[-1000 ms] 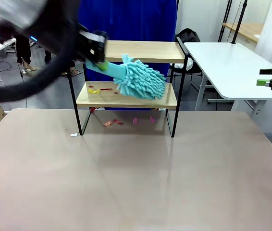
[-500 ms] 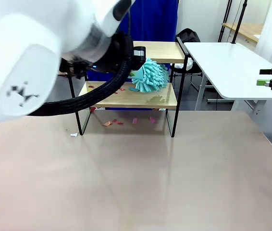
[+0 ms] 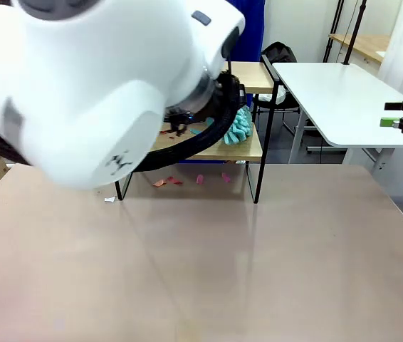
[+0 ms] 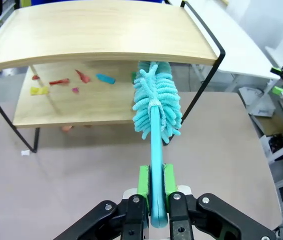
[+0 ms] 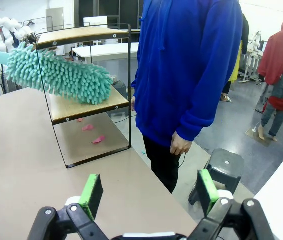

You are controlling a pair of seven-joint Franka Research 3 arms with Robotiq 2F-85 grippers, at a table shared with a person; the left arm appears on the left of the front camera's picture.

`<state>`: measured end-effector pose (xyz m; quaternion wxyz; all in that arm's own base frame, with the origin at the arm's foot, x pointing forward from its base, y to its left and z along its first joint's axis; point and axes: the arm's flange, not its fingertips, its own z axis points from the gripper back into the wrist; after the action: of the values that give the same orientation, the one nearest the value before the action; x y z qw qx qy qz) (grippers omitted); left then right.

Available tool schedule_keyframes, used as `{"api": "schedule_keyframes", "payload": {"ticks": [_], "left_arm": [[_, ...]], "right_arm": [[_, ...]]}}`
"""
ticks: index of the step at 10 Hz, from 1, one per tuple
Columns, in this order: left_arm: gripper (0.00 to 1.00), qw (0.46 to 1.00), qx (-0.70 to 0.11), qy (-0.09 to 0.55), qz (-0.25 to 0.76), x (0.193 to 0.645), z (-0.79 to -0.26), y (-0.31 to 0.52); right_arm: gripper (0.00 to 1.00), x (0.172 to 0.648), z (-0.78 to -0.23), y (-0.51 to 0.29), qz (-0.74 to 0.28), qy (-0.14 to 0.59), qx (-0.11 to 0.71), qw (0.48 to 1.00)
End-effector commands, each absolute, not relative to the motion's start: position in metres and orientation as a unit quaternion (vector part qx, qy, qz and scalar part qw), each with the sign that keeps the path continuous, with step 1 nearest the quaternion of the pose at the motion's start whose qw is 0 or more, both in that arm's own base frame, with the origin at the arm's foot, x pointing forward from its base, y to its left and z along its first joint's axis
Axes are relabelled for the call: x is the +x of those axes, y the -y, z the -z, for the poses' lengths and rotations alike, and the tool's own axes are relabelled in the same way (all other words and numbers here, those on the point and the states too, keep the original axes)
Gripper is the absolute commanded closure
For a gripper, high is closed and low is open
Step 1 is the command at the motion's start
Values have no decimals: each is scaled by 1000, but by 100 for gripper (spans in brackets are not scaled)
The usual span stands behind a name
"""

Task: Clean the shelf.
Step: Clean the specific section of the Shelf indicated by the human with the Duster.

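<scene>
The left gripper (image 4: 155,182) squeezes a blue-green duster (image 4: 156,107), which points ahead into the shelf (image 4: 101,30). The shelf stands past that gripper, its long side across the worktop (image 4: 81,165). The left wrist view shows coloured scraps (image 4: 59,81) on its lower board (image 4: 96,107). The right gripper (image 5: 149,192), fingers spread wide and holding nothing, sees a person (image 5: 191,65) behind the shelf.
</scene>
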<state>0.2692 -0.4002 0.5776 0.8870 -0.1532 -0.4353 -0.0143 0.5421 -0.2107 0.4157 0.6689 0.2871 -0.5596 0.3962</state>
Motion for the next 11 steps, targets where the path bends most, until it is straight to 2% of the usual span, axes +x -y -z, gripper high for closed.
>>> {"api": "schedule_keyframes", "payload": {"ticks": [1, 9, 10, 11], "left_arm": [[86, 882, -143, 450, -7, 287, -573, 428], [86, 937, -158, 310, 25, 311, -527, 452], [86, 927, -161, 338, 25, 293, -521, 441], [86, 927, -161, 338, 25, 293, -521, 441]], "right_arm": [[0, 541, -418, 209, -396, 561, 286, 668], [0, 541, -418, 209, -396, 561, 286, 668], [0, 541, -418, 209, -396, 561, 286, 668], [0, 541, -418, 209, -396, 561, 286, 668]]}}
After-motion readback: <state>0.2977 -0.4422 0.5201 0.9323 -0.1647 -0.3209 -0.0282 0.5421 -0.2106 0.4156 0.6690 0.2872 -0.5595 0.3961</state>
